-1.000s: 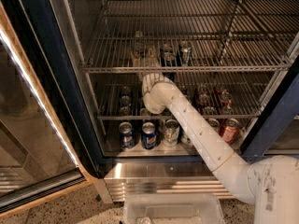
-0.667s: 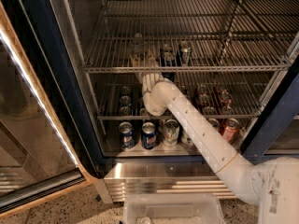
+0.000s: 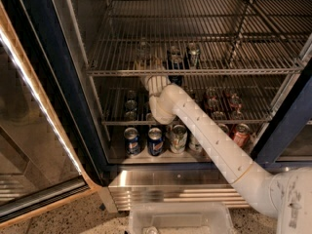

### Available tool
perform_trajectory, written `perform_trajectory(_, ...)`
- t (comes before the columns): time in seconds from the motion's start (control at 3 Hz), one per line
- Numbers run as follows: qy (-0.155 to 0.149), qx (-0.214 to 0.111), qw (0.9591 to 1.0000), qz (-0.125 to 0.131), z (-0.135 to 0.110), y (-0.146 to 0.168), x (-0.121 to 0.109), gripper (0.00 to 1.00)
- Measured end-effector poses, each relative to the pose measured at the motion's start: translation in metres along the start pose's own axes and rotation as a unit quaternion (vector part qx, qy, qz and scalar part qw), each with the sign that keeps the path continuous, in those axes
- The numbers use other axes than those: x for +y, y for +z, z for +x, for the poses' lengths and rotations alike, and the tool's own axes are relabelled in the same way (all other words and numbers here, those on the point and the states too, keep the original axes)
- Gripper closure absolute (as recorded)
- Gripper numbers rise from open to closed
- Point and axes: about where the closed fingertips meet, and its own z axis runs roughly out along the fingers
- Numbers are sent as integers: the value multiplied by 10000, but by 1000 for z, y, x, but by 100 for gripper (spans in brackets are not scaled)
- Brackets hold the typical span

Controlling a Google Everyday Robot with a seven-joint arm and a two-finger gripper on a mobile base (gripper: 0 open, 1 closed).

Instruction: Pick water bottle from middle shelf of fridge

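Observation:
The water bottle (image 3: 143, 51), clear with a pale cap, stands upright toward the back of the middle shelf (image 3: 234, 71) of the fridge (image 3: 34, 67). My gripper (image 3: 148, 63) reaches in over that shelf's front rail and sits right at the bottle's lower body, partly covering its base. The white arm (image 3: 209, 135) runs down from the gripper to the lower right. Whether the gripper touches the bottle is not clear.
Two drink cans (image 3: 176, 57) (image 3: 193, 52) stand just right of the bottle on the same rack. More cans fill the fridge floor (image 3: 155, 140). The glass door (image 3: 29, 145) hangs open at left. A clear bin (image 3: 178, 219) sits below.

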Motion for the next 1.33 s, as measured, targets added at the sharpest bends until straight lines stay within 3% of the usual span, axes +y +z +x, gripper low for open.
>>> perform_trajectory(0.33,5,23,9999,-147,-4,-21,14,100)
perform_trajectory(1.33,20,28,9995,-311,-19,-41,29,100)
